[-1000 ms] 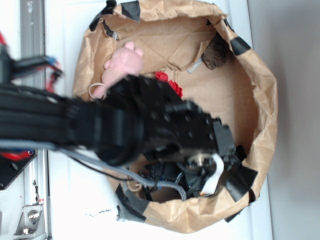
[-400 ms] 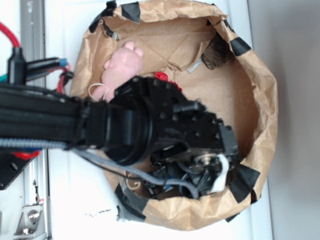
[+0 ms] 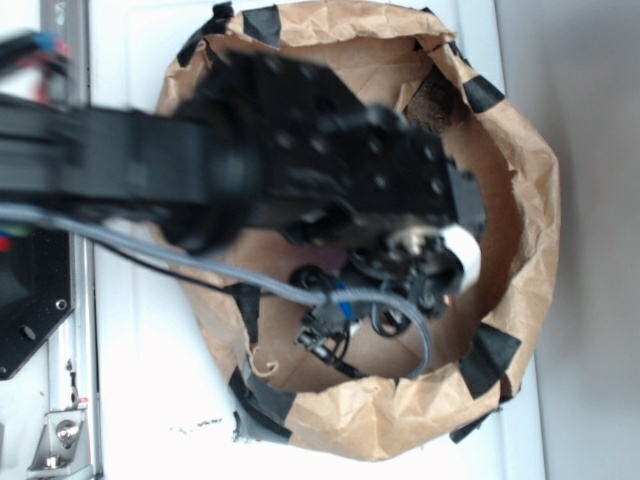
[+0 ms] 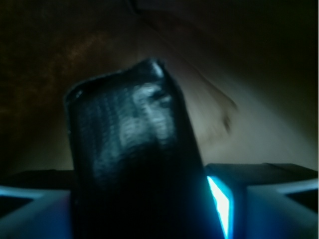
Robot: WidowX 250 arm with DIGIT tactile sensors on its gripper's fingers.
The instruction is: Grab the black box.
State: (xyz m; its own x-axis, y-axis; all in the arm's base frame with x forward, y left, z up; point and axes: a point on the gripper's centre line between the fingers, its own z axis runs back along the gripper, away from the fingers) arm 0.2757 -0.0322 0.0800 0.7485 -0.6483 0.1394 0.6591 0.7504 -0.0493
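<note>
Wrist view: the black box is filling the near field, standing up between the two gripper fingers, whose blue-lit pads are sitting at its lower left and right; its glossy, crinkled face is catching light at the top edge. The gripper is clamping the box, and blurred brown paper is showing behind it. Exterior view: the black arm is reaching from the left over the brown paper bag, blurred, covering most of the interior. The gripper is hanging inside the bag, right of centre; the box itself is not distinguishable here. A dark brown lump is lying at the far upper rim.
</note>
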